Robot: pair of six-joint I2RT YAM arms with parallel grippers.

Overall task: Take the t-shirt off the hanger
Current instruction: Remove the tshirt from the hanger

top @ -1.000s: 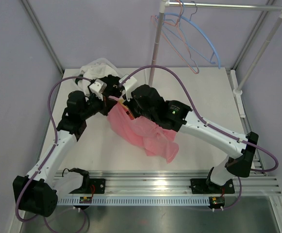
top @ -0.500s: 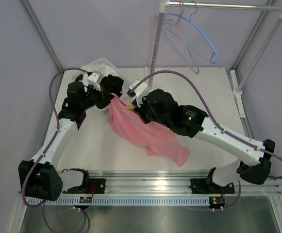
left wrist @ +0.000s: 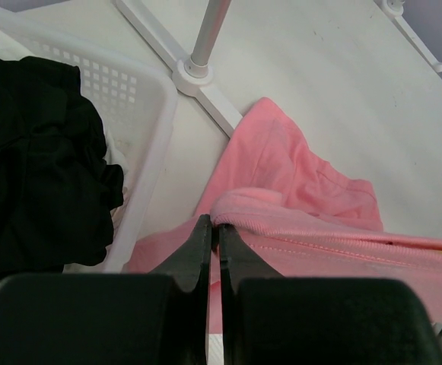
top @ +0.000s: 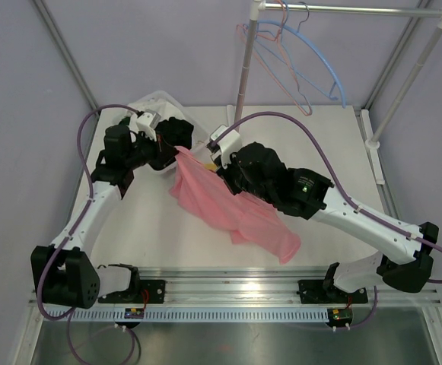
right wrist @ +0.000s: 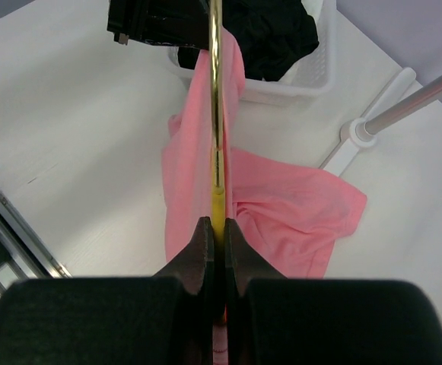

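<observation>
The left gripper pinches an edge of the pink fabric t-shirt. The right gripper clamps the thin yellow wire hanger (shirt hanging along it), cloth trailing toward five o'clock.

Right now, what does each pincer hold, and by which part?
Left pincer pinches the pink t-shirt at a stitched edge; right pincer clamps the yellow hanger on its thin bar.

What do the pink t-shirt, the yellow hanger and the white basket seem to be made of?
The pink t-shirt looks like soft matte knit fabric: it drapes in folds and shows a stitched hem. The yellow hanger is a thin, glossy rod, probably coated wire or plastic. The white basket seems rigid moulded plastic, with a grid of holes.
</observation>
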